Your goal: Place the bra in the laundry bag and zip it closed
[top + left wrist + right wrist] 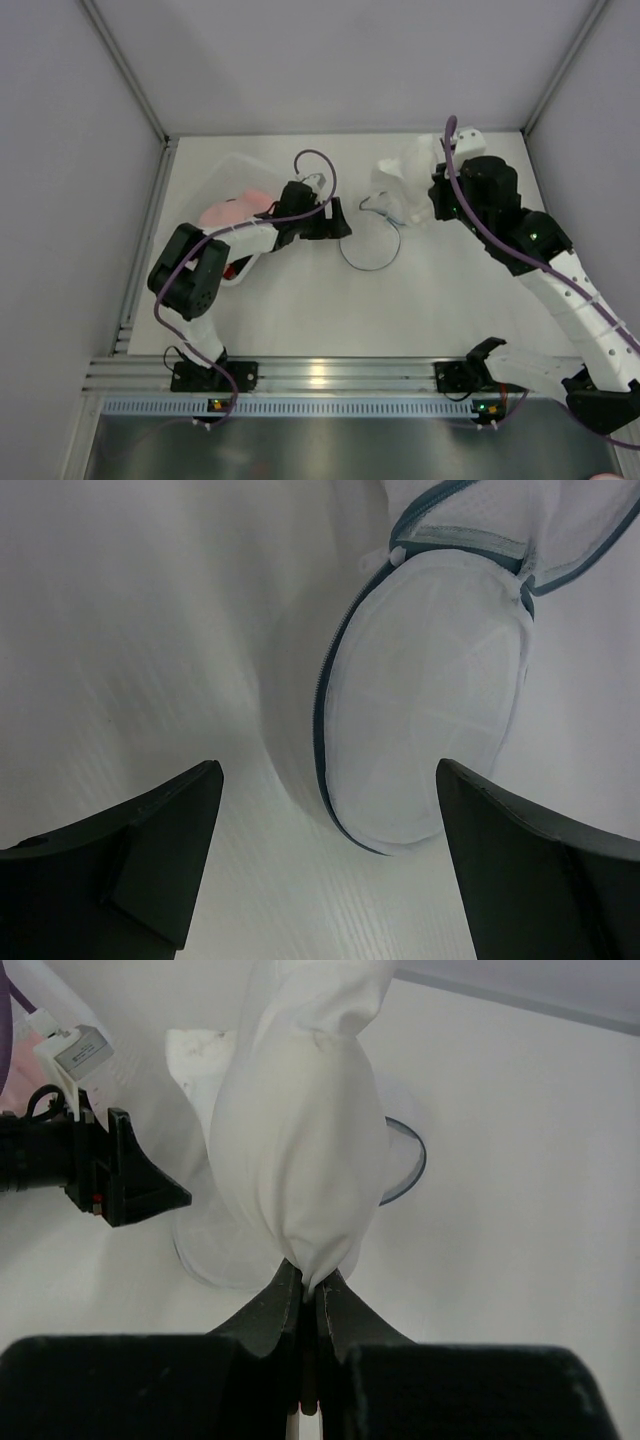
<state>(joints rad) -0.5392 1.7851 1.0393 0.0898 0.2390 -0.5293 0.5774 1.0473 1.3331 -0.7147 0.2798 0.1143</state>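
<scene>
Right tool point(308, 1285): clenched on a pinch of the bra point(300, 1140). The white fabric runs away from the jaws as a twisted bundle. In the top view we find the bra point(400, 178) toward the far right of the tabletop point(300, 310), bunched just beyond the laundry bag point(370, 245) and overlapping its far edge. We cannot tell whether its far end touches the surface.

Left tool point(330, 767): released, fingers spread wide, nothing between them. It points at the bag from the left, near it but apart.

Laundry bag point(430, 700): on the tabletop between the two tools. One round mesh half lies flat with its dark rim and zip exposed. The other half is folded up at the far side, so the bag is open.

Surface: plain white and matte, with soft shadows under the bag. A clear bin point(235, 175) at far left holds a pink cloth point(235, 208).

Room: grey panel walls point(330, 60) on three sides and an aluminium rail point(330, 375) along the near edge, carrying both arm bases.
</scene>
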